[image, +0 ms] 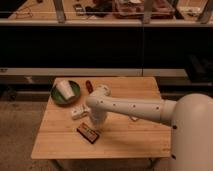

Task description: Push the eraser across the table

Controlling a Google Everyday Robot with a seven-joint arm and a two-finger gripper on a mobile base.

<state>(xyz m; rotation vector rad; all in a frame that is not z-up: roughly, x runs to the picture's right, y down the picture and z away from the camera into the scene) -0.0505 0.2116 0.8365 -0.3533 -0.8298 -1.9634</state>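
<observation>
On the table (131, 141), 1 green plate (56, 98) sits well to the left of the eraser (87, 133) and farther back, with 1 white cup (65, 90) lying tipped in it. A small red oblong object (89, 86) lies straight behind the eraser, near the plate's right rim. A flat white pad (77, 112) lies just behind and left of the eraser. The eraser itself (dark, with a red-brown face) lies flat and skewed on the front-left part of the tabletop. The gripper (95, 122) is just behind the eraser, close above its right end; contact cannot be told, but the gripper is closed. The white arm (135, 107) runs off to the eraser's right.
</observation>
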